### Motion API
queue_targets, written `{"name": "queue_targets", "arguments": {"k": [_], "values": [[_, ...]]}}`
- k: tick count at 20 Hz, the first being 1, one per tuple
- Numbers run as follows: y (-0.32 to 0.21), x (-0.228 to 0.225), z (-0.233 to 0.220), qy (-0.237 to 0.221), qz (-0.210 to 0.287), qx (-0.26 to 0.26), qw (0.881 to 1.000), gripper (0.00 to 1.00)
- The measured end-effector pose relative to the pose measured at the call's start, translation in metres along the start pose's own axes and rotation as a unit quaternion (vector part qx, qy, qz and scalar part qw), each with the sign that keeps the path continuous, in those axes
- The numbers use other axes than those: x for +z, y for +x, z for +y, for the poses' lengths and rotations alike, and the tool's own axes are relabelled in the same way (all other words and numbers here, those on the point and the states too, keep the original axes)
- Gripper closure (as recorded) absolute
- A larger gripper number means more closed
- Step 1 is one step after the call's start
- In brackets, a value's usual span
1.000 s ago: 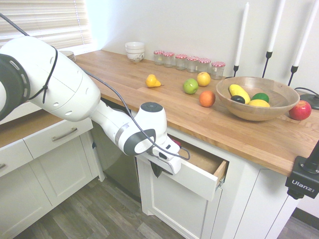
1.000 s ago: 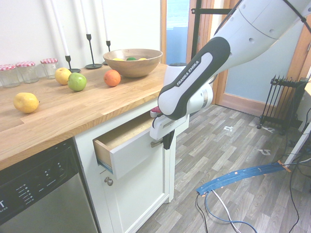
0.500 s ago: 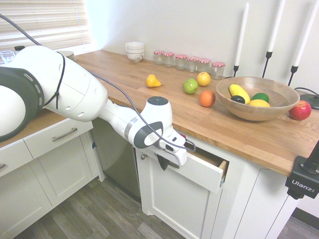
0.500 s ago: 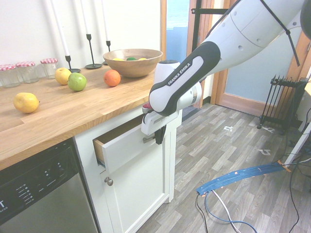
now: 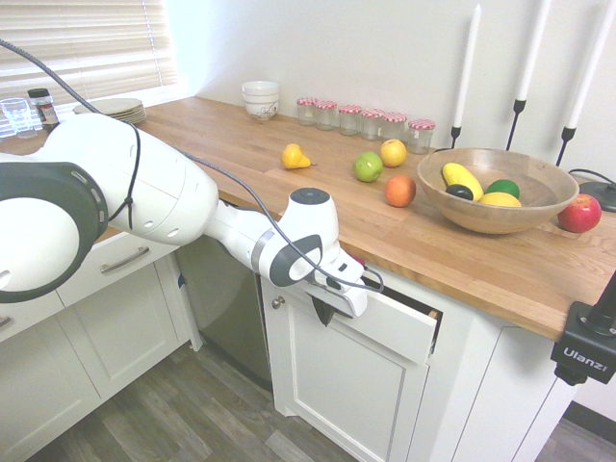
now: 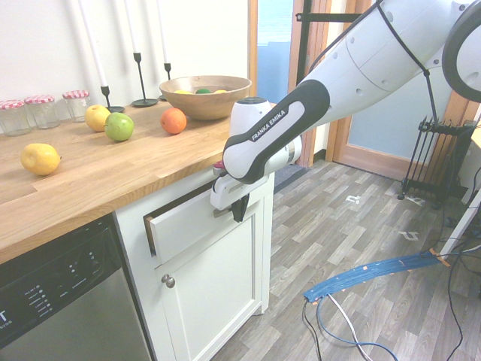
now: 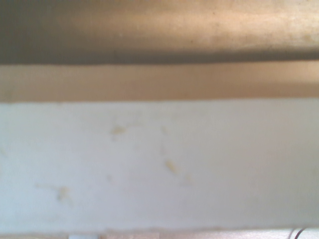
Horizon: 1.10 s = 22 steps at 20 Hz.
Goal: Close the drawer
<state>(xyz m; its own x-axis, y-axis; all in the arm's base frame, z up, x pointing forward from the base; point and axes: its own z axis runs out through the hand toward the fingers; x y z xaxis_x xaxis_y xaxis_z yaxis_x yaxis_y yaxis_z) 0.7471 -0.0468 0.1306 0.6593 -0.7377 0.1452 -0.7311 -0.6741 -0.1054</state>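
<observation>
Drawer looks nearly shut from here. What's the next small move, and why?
Probably a short further push straight toward the cabinet. The drawer is not flush: a dark gap shows along its top and side under the countertop. The gripper points down with its jaws shut, in front of the white drawer front, so it seems placed to press it in.

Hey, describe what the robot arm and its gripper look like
The arm is glossy white with rounded segments and dark grey joint bands, one lettered FRANKA EMIKA. A thin dark cable runs along it. The gripper has a white body and short dark fingers.
</observation>
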Motion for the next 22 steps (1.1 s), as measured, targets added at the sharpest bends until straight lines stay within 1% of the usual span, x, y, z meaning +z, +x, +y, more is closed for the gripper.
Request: {"name": "queue_targets", "arguments": {"k": [5, 8, 10, 15, 22], "values": [[-0.005, 0.003, -0.001, -0.002, -0.003, -0.001, 1.0, 1.0], [-0.018, 0.009, 0.003, -0.009, -0.017, -0.003, 1.0, 1.0], [-0.032, 0.005, 0.009, -0.019, -0.031, -0.004, 0.999, 1.0], [-0.067, -0.041, 0.023, -0.037, -0.064, -0.01, 0.997, 1.0], [-0.123, -0.115, 0.05, -0.042, -0.075, -0.028, 0.996, 1.0]]}}
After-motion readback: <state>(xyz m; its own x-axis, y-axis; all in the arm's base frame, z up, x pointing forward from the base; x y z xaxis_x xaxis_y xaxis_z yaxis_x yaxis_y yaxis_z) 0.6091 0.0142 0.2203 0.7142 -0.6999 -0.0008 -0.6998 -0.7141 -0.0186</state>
